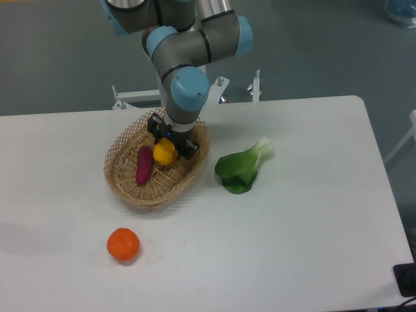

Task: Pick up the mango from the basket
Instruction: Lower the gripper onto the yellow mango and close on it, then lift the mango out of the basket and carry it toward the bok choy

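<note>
Over the wicker basket (pixel 130 185) on the white counter (pixel 292 227), we see our pincer (pixel 170 142) around the yellow mango (pixel 164 153), just beside a purple vegetable (pixel 143 165). We judge the fruit smooth, firm, possibly slippery, best held across its middle. Open room lies above; the rim sits close.

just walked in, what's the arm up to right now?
The arm has its gripper down in the wicker basket, around the yellow mango. The mango looks partly covered by the gripper; whether it is grasped yet, or has cleared the basket floor, is hard to tell. A purple vegetable lies in the basket beside it. Out on the table sit an orange and a leafy green, both untouched.
</note>
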Robot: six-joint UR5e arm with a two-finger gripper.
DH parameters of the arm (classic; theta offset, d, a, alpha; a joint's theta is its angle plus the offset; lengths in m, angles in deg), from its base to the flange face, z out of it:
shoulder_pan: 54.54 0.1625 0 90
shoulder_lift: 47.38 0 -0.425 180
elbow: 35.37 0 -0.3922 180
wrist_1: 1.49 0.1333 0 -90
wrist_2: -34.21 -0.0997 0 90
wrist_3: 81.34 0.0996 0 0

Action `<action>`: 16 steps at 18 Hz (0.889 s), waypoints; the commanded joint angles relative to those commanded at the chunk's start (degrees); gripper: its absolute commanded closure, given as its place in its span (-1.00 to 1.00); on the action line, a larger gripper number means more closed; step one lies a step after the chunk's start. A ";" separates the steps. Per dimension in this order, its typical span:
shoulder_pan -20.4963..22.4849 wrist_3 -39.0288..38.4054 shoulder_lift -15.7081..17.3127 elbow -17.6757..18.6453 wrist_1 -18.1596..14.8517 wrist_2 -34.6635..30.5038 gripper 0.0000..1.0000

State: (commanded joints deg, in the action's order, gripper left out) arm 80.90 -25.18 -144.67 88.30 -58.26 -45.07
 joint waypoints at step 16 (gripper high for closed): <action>1.84 0.44 0.26 -10.55 -1.14 -0.26 0.20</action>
State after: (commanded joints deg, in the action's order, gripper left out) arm 82.74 -24.74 -144.41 77.75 -59.41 -45.33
